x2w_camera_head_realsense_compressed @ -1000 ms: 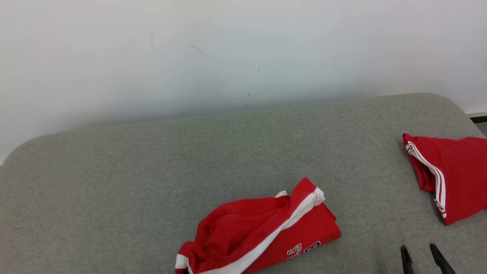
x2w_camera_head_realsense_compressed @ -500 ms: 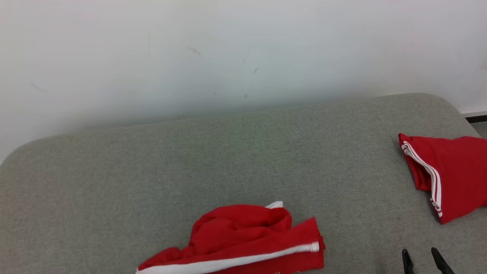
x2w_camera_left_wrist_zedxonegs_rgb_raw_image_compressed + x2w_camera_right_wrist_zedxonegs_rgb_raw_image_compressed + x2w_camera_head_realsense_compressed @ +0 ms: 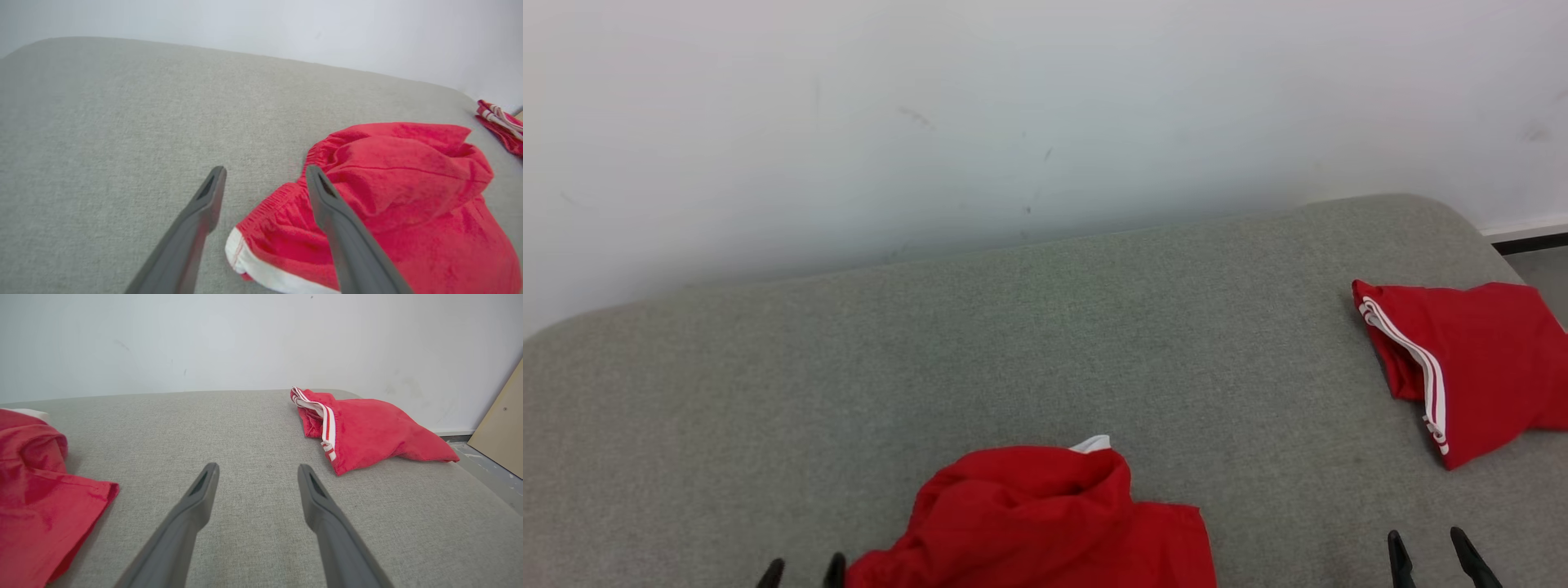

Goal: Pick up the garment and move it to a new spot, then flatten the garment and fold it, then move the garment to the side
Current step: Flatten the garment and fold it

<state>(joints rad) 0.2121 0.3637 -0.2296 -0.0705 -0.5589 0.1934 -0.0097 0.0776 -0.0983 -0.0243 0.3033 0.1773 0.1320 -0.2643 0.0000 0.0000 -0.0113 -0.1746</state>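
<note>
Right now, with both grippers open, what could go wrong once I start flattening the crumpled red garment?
The crumpled garment lies bunched in layers, so the left gripper beside it may pinch several folds at once and it won't spread flat. A second red garment lies on the right of the grey pad; setting the folded one aside that way could disturb it.

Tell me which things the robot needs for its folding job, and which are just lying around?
For the job: crumpled red garment, left gripper, right gripper, grey cushion underneath.
Just lying about: other red garment off to the right, tan board.
</note>
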